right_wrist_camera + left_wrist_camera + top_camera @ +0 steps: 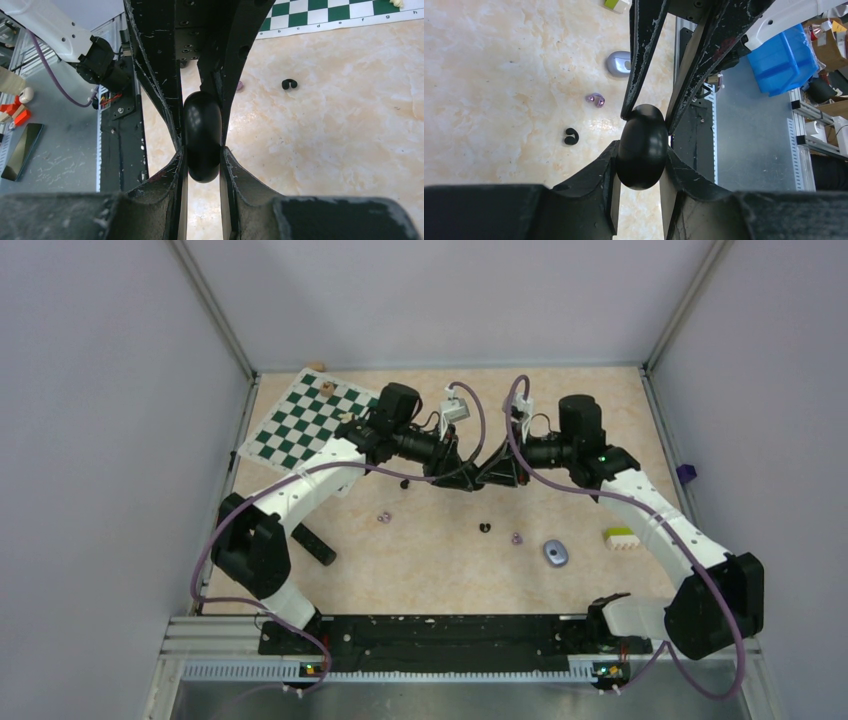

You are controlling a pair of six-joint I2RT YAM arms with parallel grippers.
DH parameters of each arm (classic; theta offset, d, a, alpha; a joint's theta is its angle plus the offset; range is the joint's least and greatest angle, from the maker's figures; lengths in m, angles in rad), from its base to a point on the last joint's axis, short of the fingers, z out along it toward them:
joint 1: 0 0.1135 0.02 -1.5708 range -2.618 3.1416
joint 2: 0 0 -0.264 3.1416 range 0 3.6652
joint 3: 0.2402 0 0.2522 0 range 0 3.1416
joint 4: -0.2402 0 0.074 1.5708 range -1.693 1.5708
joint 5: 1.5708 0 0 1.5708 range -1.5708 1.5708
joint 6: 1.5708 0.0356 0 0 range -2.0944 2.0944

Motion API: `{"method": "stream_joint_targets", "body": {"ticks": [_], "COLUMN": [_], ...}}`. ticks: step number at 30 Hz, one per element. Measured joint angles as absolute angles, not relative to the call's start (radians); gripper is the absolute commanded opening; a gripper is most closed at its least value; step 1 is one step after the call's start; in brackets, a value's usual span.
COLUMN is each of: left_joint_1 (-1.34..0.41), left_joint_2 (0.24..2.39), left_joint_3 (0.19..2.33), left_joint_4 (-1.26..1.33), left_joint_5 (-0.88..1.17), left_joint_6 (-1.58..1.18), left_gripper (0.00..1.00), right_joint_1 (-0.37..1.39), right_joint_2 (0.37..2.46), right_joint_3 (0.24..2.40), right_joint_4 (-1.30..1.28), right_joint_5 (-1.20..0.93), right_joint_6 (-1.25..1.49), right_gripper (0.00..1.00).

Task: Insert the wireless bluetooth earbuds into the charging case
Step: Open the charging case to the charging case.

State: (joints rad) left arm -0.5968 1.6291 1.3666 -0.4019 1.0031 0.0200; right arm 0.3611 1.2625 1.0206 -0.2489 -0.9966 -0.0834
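- One pale marbled table under everything, both arm bases along its 6 o'clock edge.
- At the table's 10 o'clock corner: green-and-white chessboard, lying flat.
- Close to the table's middle, a touch toward 12 o'clock: left gripper coming in from 9 o'clock, right gripper from 3 o'clock, tips nose to nose.
- Both pincers pinching one black charging case: left fingers pressed against its two flanks at one end, right fingers clamped the same way on the opposite end.
- At 8 o'clock of the table, near the left arm's elbow: short black bar, flat on the surface.
- Toward 4 o'clock of the table: yellow-and-white block.
- Just at 8 o'clock of that block: grey oval case, resting on the table, well apart from either pincer.
- Directly at 6 o'clock of the meeting pincers, on the table: black earbud, touched by nothing.
- At 5 o'clock of the pincers, between black earbud and grey oval case: purple earbud, loose on the table.
- At 8 o'clock of the pincers, below the left forearm: second purple earbud, also loose.
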Motion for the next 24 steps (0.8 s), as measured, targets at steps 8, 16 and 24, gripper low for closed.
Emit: {"method": "stream_joint_targets", "body": {"ticks": [8,16,24], "left_joint_1": [-0.596,-0.598,-0.601], "left_joint_2": [1.629,1.629,1.629], "left_joint_3": [1.367,1.366,1.365], "left_joint_4": [-0.396,-0.375,-0.364], "left_joint_5": [1.004,1.005,1.004], "left_joint_6": [0.022,0.046,0.056], "left_gripper": [0.00,0.00,0.00], "right_joint_1": [0.355,0.342,0.327], "right_joint_2": [1.262,1.251,1.224], "right_joint_3": [1.021,1.020,1.008], "right_joint_4": [-0.245,-0.245,-0.239], "right_joint_5": [-0.995,-0.991,-0.968], "right_joint_6": [-0.076,-0.077,-0.078], "right_gripper": [0.10,0.23,0.30]}}
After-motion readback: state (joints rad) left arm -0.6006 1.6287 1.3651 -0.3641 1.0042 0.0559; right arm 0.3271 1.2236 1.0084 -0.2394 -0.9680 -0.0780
